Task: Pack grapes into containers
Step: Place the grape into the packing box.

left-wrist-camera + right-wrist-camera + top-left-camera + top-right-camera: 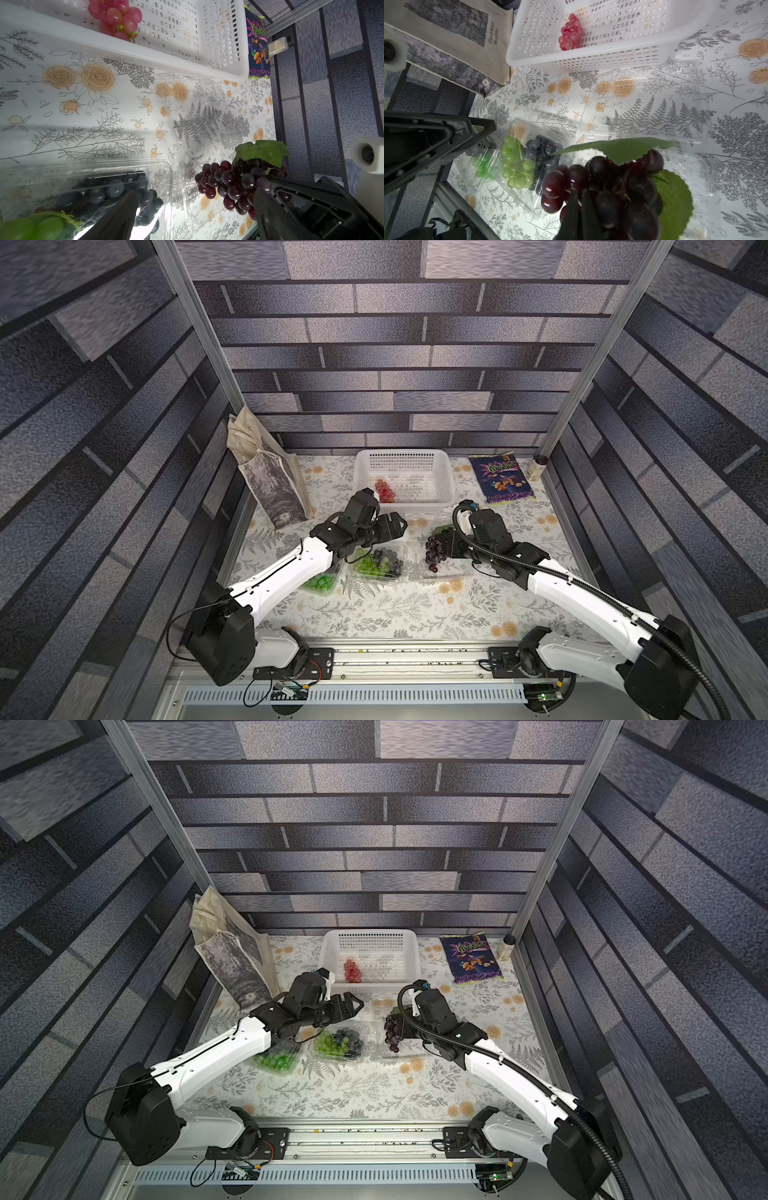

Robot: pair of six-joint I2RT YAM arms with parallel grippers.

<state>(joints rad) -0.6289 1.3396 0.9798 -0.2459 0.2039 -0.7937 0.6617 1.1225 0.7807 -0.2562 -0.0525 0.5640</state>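
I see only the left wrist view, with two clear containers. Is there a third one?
Observer: Yes. In both top views a third container sits partly under the left arm, holding bright green grapes.
Operator: Is the purple bunch really gripped?
Observer: The right wrist view shows the right gripper shut on the dark purple bunch.
Operator: Anything else I miss?
Observer: A printed tote bag leans at the left wall.

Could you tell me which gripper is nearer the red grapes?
Left. The left gripper hangs just outside the basket near the red grapes; the right gripper, holding purple grapes, sits farther.
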